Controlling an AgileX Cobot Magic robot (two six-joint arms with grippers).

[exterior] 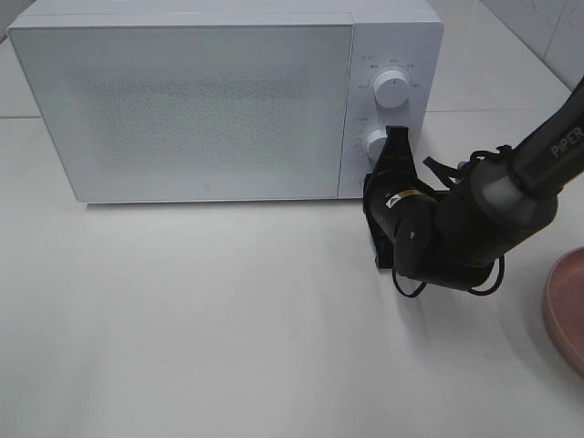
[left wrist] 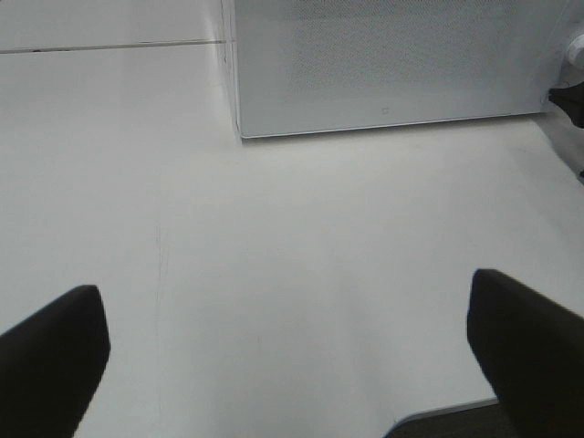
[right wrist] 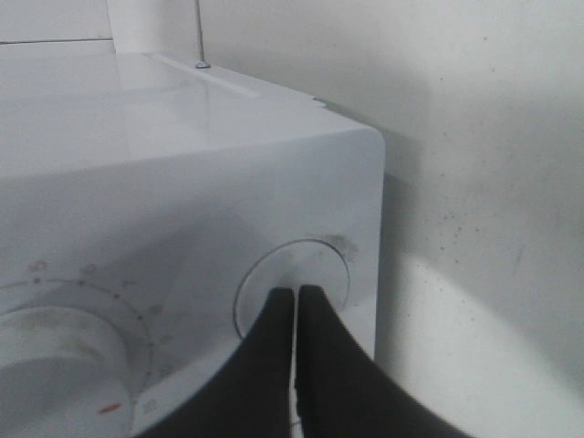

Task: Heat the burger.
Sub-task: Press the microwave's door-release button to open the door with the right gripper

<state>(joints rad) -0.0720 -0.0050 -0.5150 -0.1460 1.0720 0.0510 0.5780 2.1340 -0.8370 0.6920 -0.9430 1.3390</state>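
Note:
The burger is out of view. The white microwave (exterior: pixel 182 100) stands at the back of the table with its door closed. My right gripper (exterior: pixel 374 175) is shut with nothing in it. In the right wrist view the tips of my right gripper (right wrist: pixel 294 292) meet on a round button (right wrist: pixel 319 260) near the lower corner of the control panel, beside a dial (right wrist: pixel 55 360). My left gripper (left wrist: pixel 292 356) is open and empty over bare table in front of the microwave (left wrist: pixel 392 64). It does not show in the exterior high view.
Two white dials (exterior: pixel 393 88) sit on the microwave's control panel. A pink plate (exterior: pixel 566 306) pokes in at the table's right edge. The right arm (exterior: pixel 493 205) reaches in from the right. White table (exterior: pixel 228 319) spreads in front of the microwave.

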